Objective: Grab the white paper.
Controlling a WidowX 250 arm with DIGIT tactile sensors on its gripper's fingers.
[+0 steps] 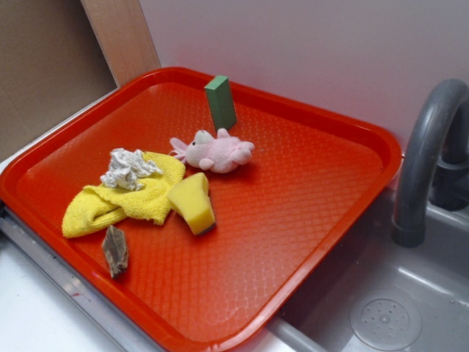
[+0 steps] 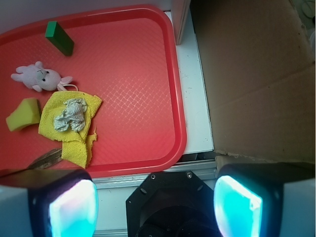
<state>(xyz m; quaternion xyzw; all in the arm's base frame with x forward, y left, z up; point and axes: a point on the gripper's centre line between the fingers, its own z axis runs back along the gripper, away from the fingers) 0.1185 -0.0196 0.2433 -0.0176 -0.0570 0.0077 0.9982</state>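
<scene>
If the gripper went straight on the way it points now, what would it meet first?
Probably the red tray itself: the open gripper points at its bare left part, with the white paper on the yellow cloth off to the right. Depth is unclear.

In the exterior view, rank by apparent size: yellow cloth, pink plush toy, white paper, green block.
Largest to smallest:
1. yellow cloth
2. pink plush toy
3. white paper
4. green block

The paper and block look close; the block stands farther back, so that order is unsure.
</scene>
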